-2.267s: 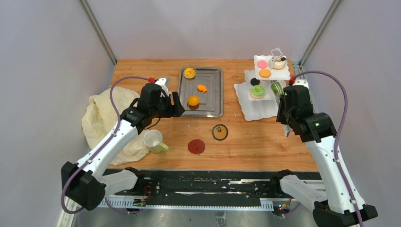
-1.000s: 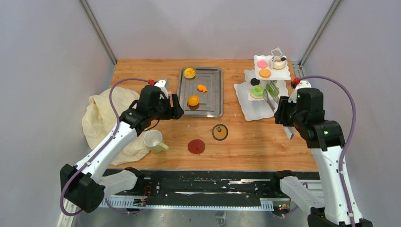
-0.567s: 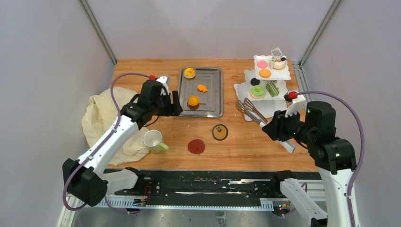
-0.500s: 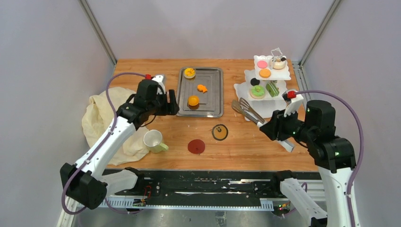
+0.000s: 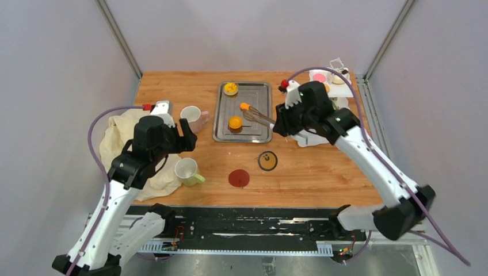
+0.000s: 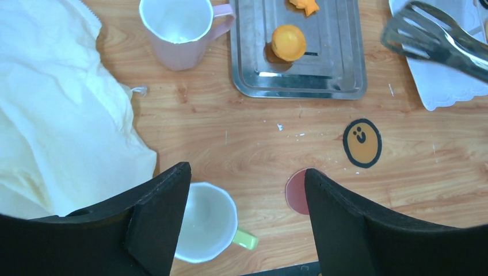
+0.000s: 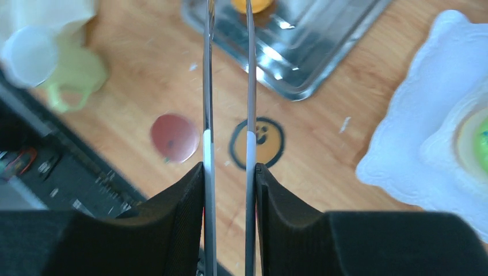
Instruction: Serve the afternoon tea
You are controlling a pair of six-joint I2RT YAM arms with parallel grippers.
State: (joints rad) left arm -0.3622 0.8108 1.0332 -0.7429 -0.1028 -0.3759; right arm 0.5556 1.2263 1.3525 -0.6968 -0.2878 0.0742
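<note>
My right gripper (image 7: 229, 167) (image 5: 278, 124) is shut on the metal tongs (image 7: 208, 103) (image 5: 258, 117), whose tips hover over the steel tray (image 5: 259, 98) by an orange tart (image 5: 235, 122) and a small orange piece (image 5: 245, 106). Another orange tart (image 5: 231, 88) sits at the tray's back. My left gripper (image 6: 246, 171) (image 5: 185, 140) is open and holds nothing, above the green-handled mug (image 6: 204, 221) (image 5: 187, 171). A pink mug (image 6: 175, 29) (image 5: 190, 113) stands left of the tray. A red coaster (image 5: 239, 177) and a yellow face coaster (image 5: 267, 160) lie near the front. My right arm partly hides the white stand (image 5: 315, 138).
A cream cloth (image 5: 118, 144) is heaped at the table's left edge, touching the green-handled mug. The stand's lower plate carries a green donut (image 7: 479, 141), its top tier a pink disc (image 5: 318, 77). Grey walls close in the table on three sides.
My right arm swung left with the tongs, from beside the stand to over the tray. My left arm pulled back toward the front left, and the pink mug now shows beside the tray.
</note>
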